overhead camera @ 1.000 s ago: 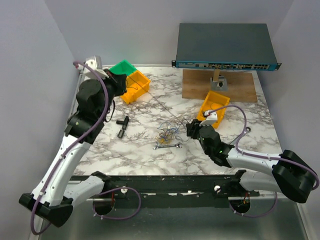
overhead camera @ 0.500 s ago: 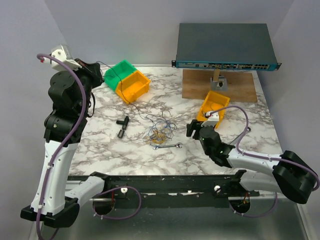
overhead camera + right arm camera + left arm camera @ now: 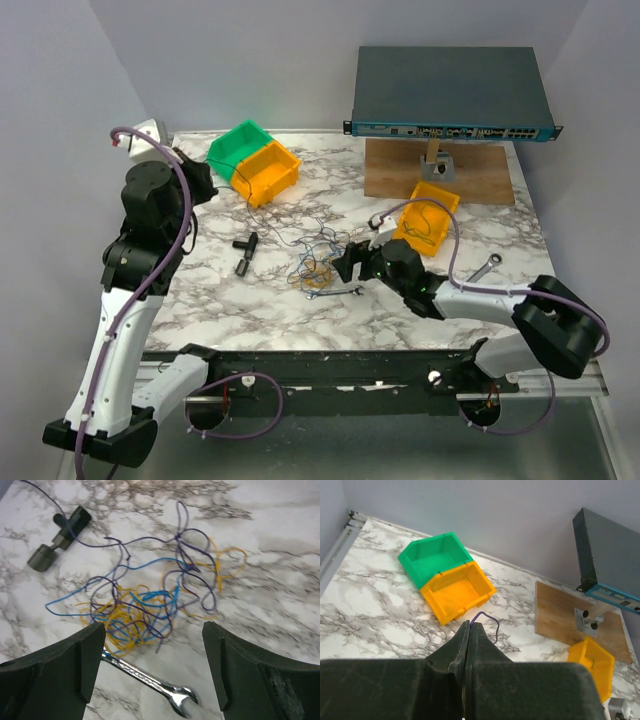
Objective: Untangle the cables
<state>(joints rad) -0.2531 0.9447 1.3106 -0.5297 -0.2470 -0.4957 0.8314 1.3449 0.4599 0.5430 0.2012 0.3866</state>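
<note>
Blue, yellow and purple cables [image 3: 320, 262] lie knotted mid-table, just beyond the wrench [image 3: 336, 292], with your right gripper [image 3: 350, 266] close at their right and your left gripper [image 3: 205, 183] raised at far left. Left wrist: fingers pinched shut on one purple strand [image 3: 497, 627]. Right wrist: jaws wide over the tangle, holding nothing. Hair-fine, limp and snag-prone, I judge; take a single loose loop at the edge.
</note>
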